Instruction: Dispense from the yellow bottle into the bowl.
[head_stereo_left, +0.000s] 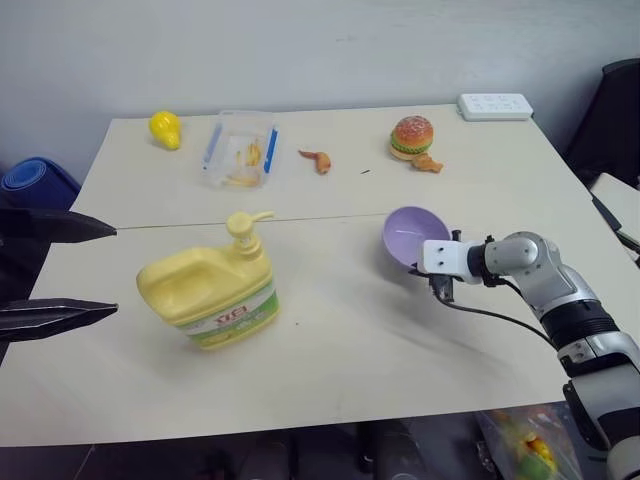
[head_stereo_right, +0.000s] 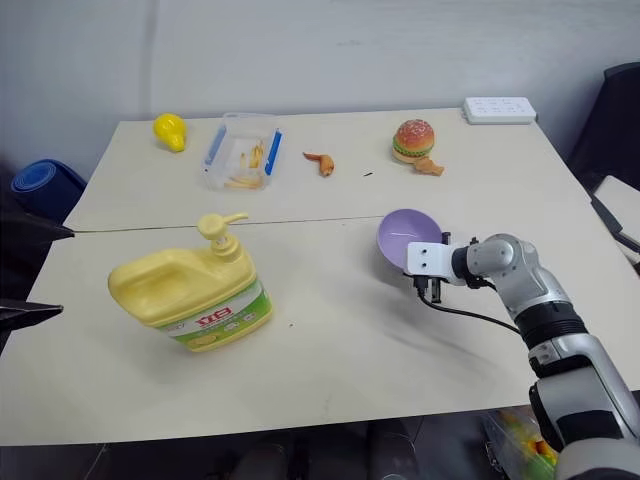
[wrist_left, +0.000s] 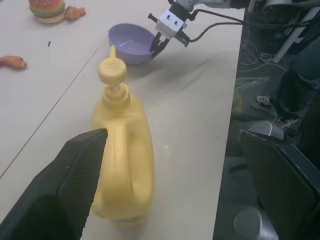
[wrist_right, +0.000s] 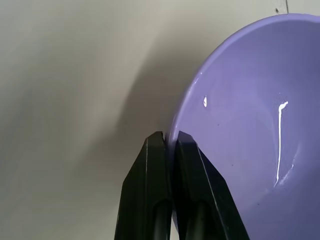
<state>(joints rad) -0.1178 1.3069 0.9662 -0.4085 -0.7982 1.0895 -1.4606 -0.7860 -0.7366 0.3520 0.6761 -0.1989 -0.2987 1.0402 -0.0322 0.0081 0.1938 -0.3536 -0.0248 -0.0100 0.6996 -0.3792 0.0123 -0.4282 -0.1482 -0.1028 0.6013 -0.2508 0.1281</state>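
Closest to the robot, the left gripper (head_stereo_left: 60, 268) hangs at the left edge of the pale wooden table (head_stereo_left: 400, 370) with its two black fingers spread wide apart and nothing between them. It is a little way off from the big squat pale-yellow plastic jug (head_stereo_left: 212, 290), the yellow bottle of the task, and not touching it. The jug has a handle, a yellow pump top and a green and white label with red letters. It sits on the near half of the table, towards the left, and leans a bit.

To the right of the jug, well apart from it, is the small round purple plastic bowl (head_stereo_left: 413, 235). It is the right way up. The right gripper (wrist_right: 170, 142) pinches the bowl's rim, with its two black fingers squeezed close together, one on each side of the thin edge.

Farther back, a clear plastic box with blue clips (head_stereo_left: 240, 148) holds some yellow bits. A small yellow toy pear (head_stereo_left: 165, 129) sits to its left. To its right lie a small orange toy piece (head_stereo_left: 318, 159) and a toy burger (head_stereo_left: 411, 137). A white power strip (head_stereo_left: 495, 106) lies at the far right corner.
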